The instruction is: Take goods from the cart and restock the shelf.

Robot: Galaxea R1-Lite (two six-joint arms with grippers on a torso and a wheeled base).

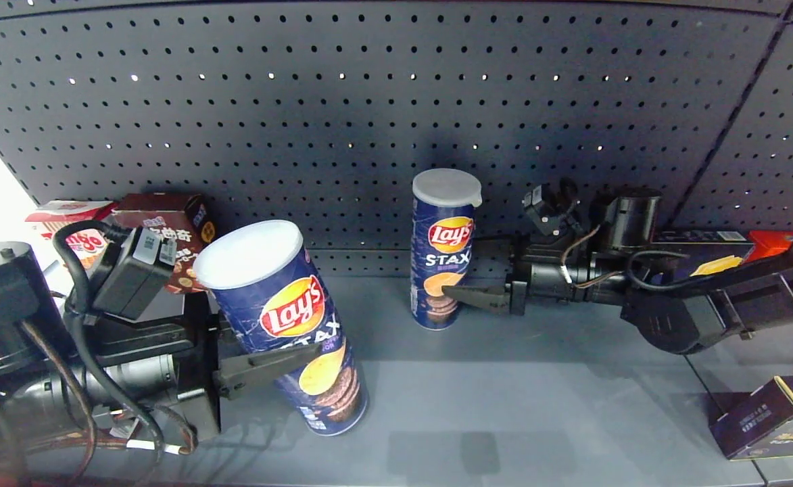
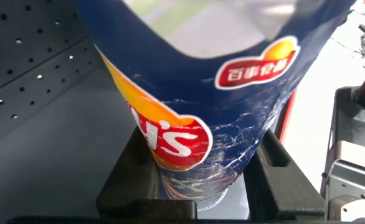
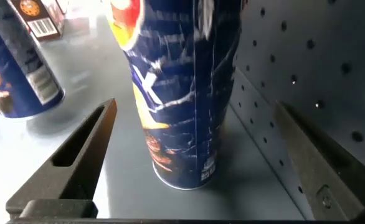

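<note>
Two chip cans are sitting on the grey shelf [image 1: 538,406] in front of a dark pegboard [image 1: 369,101]. The left can [image 1: 288,318] is leaning, its white lid tipping toward the left and back and its base pointing toward the shelf's front. Whether the base is touching the shelf I cannot tell. The left tool [image 2: 202,162] is clamping this can around its lower half, with one finger pressing on each side in the left wrist view. The right can [image 1: 442,250] is standing upright farther back, close to the pegboard, with its lid on and bare shelf lying between it and the left can. The right tool [image 3: 195,109] is hovering low on that can's right side and is gaping wide. Its two fingers are flanking the can's lower part, with a gap showing on both sides in the right wrist view, so it is gripping nothing. At the shelf's left end, behind the left arm, a brown box [image 1: 166,223] and a red-and-white box [image 1: 65,216] are resting by the pegboard. Behind the right arm, a dark box [image 1: 707,250] is lying beside an orange box [image 1: 771,240]. A dark blue box [image 1: 768,416] is sitting toward the front at the far right.
</note>
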